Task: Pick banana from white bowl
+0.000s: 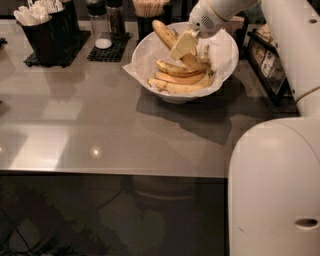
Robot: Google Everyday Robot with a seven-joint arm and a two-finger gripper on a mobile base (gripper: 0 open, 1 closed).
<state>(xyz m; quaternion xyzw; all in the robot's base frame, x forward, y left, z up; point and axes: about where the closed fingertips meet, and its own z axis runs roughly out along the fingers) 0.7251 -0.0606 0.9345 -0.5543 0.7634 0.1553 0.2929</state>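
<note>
The white bowl [176,97], lined with crinkled white paper, stands at the back of the grey table, right of centre. My gripper [185,46] reaches down into it from the upper right. It is shut on the banana [164,33], a long speckled yellow one. The banana tilts up and to the left, and its far end rises above the bowl's back rim. Several other bananas [180,81] lie stacked in the bowl below it.
A black caddy of white utensils [42,30] stands at the back left. Shakers [102,30] on a black mat stand left of the bowl, and a cup of wooden sticks [150,9] behind it. A dark rack [270,60] is at the right. My white body [275,190] fills the lower right.
</note>
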